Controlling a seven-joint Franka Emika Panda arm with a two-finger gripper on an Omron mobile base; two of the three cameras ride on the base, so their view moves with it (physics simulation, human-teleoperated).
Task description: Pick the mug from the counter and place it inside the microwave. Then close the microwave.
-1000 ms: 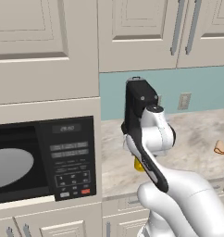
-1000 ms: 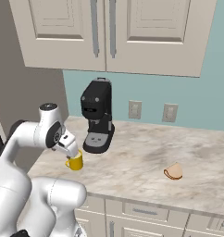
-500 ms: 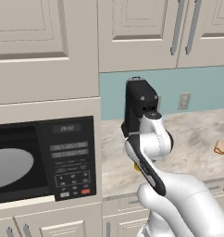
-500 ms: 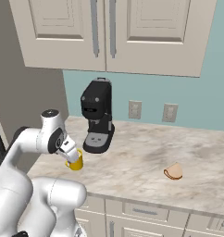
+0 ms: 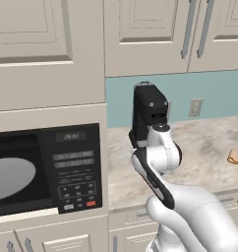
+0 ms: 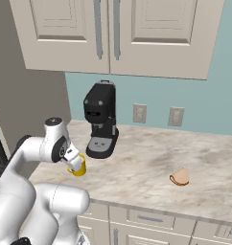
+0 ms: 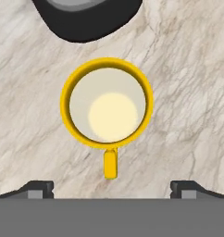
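The yellow mug (image 7: 107,102) stands upright on the beige marbled counter (image 6: 151,158), just in front of the coffee machine's base. Seen from above, its handle (image 7: 110,164) points toward my hand. My gripper (image 7: 112,187) hangs at the mug's handle side, open, with its fingertips (image 7: 37,187) wide apart and above the rim, touching nothing. In the right base view the gripper (image 6: 75,159) partly hides the mug. The black microwave (image 5: 76,162) is at the left, its white plate (image 5: 8,179) showing in the dark cavity. How its door stands I cannot tell.
A tall black coffee machine (image 6: 102,124) stands close behind the mug, against the teal backsplash. A tan wedge of food (image 6: 179,177) lies farther right on the counter. Cream wall cabinets (image 6: 113,33) hang above. My own arm (image 5: 158,157) hides the mug in the left base view.
The hand has sunk a little closer to the mug and the arm has shifted slightly. The mug has stayed in place.
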